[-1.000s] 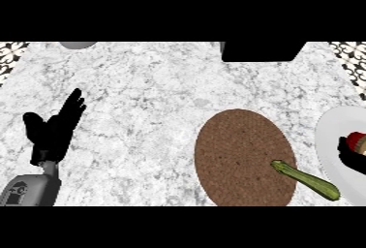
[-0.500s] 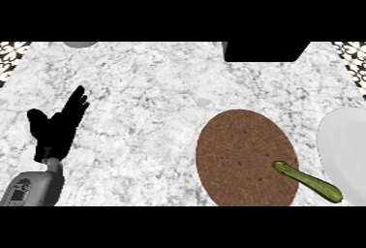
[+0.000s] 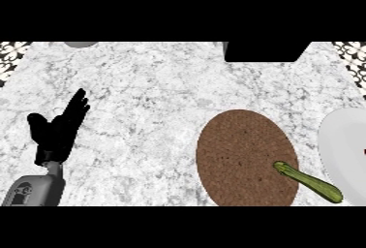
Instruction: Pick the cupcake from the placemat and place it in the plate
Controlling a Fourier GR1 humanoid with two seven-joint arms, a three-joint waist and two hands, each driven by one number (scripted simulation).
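Oddly, found no cupcake on placemat [image 3: 236,155], only a zucchini [image 3: 307,180] aslant beside plate [image 3: 343,145], well right of open, straight-fingered left hand [image 3: 57,136].

Our left hand [image 3: 55,135] rests open at the view's left side, fingers straight and close together, pointing up and a little to the right, thumb spread apart on the left. Our grey forearm [image 3: 34,190] stands beneath it at the lower edge.

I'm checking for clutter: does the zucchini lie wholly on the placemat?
No, only one end of the zucchini lies on the placemat; the rest sticks out past its edge toward the plate.
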